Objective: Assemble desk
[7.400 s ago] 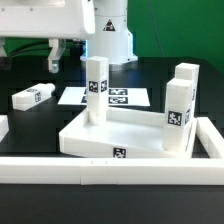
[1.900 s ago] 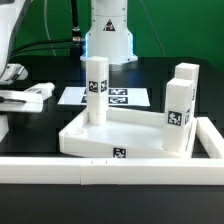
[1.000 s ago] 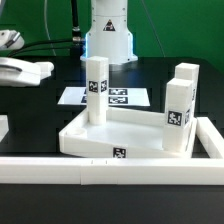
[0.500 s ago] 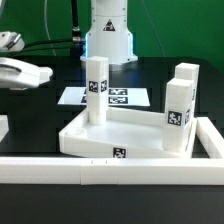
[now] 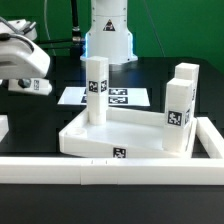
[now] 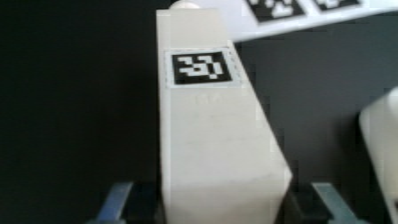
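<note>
The white tray-like tabletop [image 5: 120, 135] lies in the middle with three tagged white legs standing in its corner sockets: one at the back left [image 5: 96, 88] and two on the exterior view's right [image 5: 179, 115] [image 5: 186, 78]. My gripper [image 5: 28, 72] is at the exterior view's upper left, above the table, shut on the fourth leg [image 5: 36, 60]. In the wrist view this leg [image 6: 214, 130] runs lengthwise between my fingers [image 6: 121, 200], its tag facing the camera.
The marker board [image 5: 122, 98] lies behind the tabletop and shows in the wrist view [image 6: 294, 10]. Low white border rails run along the front [image 5: 100, 170] and the exterior view's right [image 5: 210, 138]. The robot base [image 5: 108, 35] stands at the back.
The fourth leg lay on the table at the exterior view's left; my gripper took hold of it, raised it and has turned it in the last half second.
</note>
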